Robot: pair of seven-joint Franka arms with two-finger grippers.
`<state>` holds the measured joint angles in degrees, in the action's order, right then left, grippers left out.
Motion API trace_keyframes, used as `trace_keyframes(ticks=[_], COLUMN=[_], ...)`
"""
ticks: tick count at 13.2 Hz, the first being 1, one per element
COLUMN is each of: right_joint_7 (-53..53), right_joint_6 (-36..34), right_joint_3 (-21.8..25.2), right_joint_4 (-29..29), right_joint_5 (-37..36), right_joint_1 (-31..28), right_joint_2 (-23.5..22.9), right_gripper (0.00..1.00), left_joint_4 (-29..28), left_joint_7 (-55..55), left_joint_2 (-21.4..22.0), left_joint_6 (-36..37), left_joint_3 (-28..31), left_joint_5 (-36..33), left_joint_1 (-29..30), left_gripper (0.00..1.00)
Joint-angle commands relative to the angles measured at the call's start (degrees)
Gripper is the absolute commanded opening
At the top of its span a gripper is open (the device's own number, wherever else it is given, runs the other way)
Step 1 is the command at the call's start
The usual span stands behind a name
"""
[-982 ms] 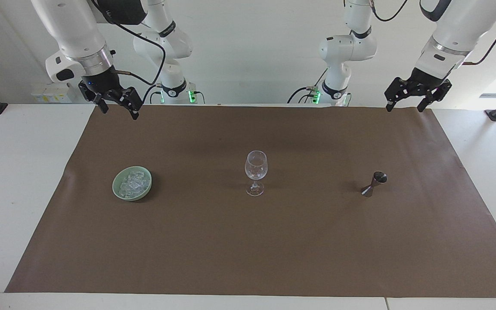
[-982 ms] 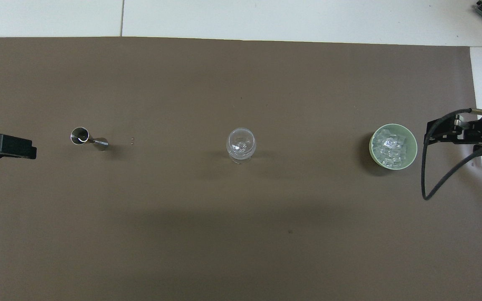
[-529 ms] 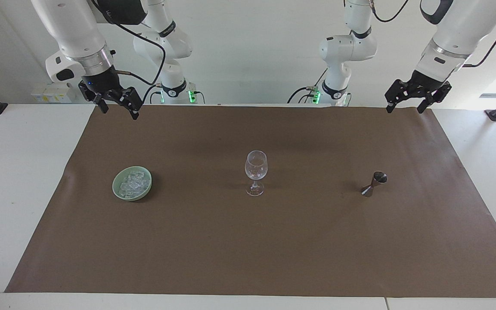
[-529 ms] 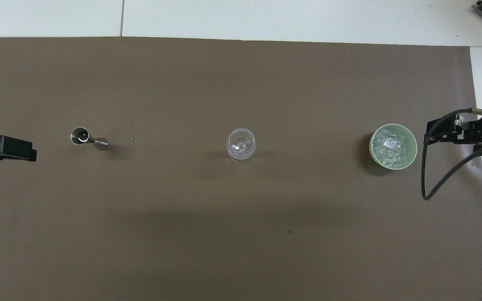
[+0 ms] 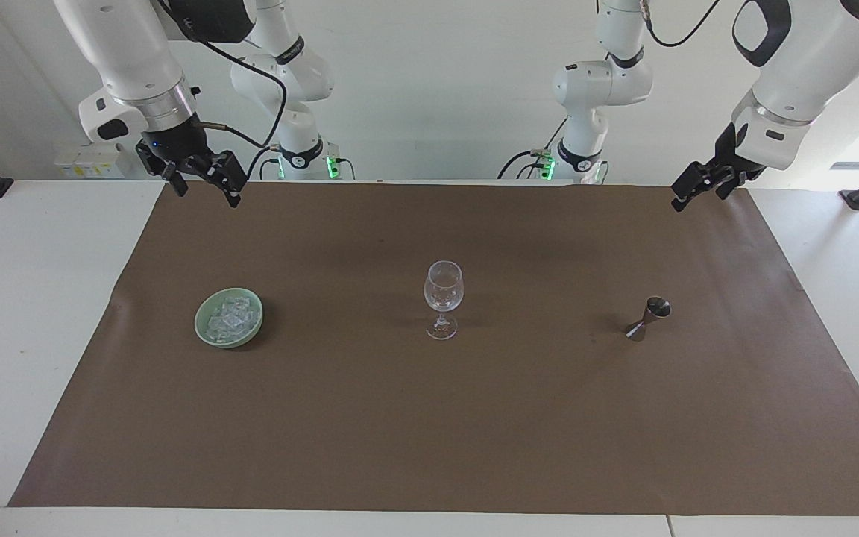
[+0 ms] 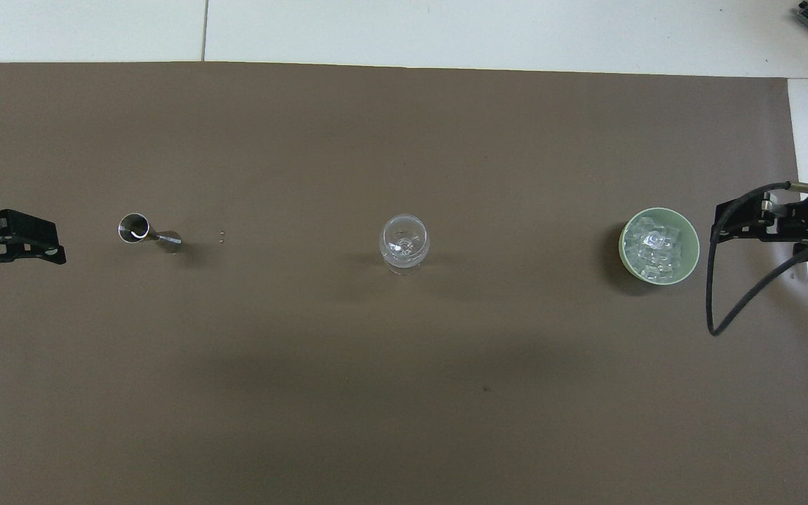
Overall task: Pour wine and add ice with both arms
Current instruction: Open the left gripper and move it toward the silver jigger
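Note:
A clear stemmed glass (image 5: 444, 294) (image 6: 404, 243) stands upright at the middle of the brown mat. Toward the right arm's end, a heap of ice (image 5: 230, 316) (image 6: 658, 247) lies in a pale green bowl (image 5: 202, 328) (image 6: 624, 242). Toward the left arm's end stands a small metal jigger (image 5: 649, 317) (image 6: 141, 230). No wine shows, and I cannot tell what the jigger holds. My right gripper (image 5: 206, 195) (image 6: 723, 235) hangs open and empty above the mat's end just beyond the bowl. Above the middle of the mat's edge at its own end, my left gripper (image 5: 698, 197) (image 6: 15, 261) is open and empty, turned sideways.
The brown mat (image 5: 429, 418) covers most of the white table (image 5: 34, 298). Both arm bases (image 5: 303, 153) stand at the table's edge nearest the robots. A black cable (image 6: 719, 308) loops down from the right wrist beside the bowl.
The left wrist has turned, so its gripper now shows slantwise instead of face on. The right arm, glass, bowl and jigger have not moved.

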<state>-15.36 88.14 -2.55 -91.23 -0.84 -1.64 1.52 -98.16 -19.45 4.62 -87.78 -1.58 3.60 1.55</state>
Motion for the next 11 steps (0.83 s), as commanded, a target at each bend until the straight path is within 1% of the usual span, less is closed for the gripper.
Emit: trace_keyframes(ticks=[1, 5, 6, 8, 11], right_joint_7=[0.6, 0.6, 0.6, 0.6, 0.6], right_joint_6=[0.63, 0.63, 0.63, 0.63, 0.63], right_joint_3=[-0.17, -0.17, -0.17, -0.17, -0.17], right_joint_4=[-1.41, -1.41, -1.41, -1.41, -1.41], right_joint_5=[0.22, 0.31, 0.22, 0.31, 0.22], right_joint_1=[-0.29, -0.29, -0.38, -0.38, -0.29], right_joint_2=[1.29, 1.2, 1.29, 1.29, 1.2], right_gripper=[1.0, 1.0, 1.0, 1.0, 1.0], left_joint_4=[-0.19, -0.45, -1.15, -4.3, -8.53], left_joint_7=[-9.59, -27.08, -32.87, -41.24, -46.54], left_joint_2=[-1.35, -3.82, -4.52, -4.53, -4.53], left_joint_6=[0.95, -0.1, -1.41, -6.06, -10.46], left_joint_3=[-0.27, -0.27, -0.27, -0.27, -0.35], left_joint_5=[4.47, 14.04, 17.02, 22.56, 28.64], left_joint_1=[3.45, 6.8, 7.93, 9.34, 11.89], left_gripper=[1.0, 1.0, 1.0, 1.0, 1.0])
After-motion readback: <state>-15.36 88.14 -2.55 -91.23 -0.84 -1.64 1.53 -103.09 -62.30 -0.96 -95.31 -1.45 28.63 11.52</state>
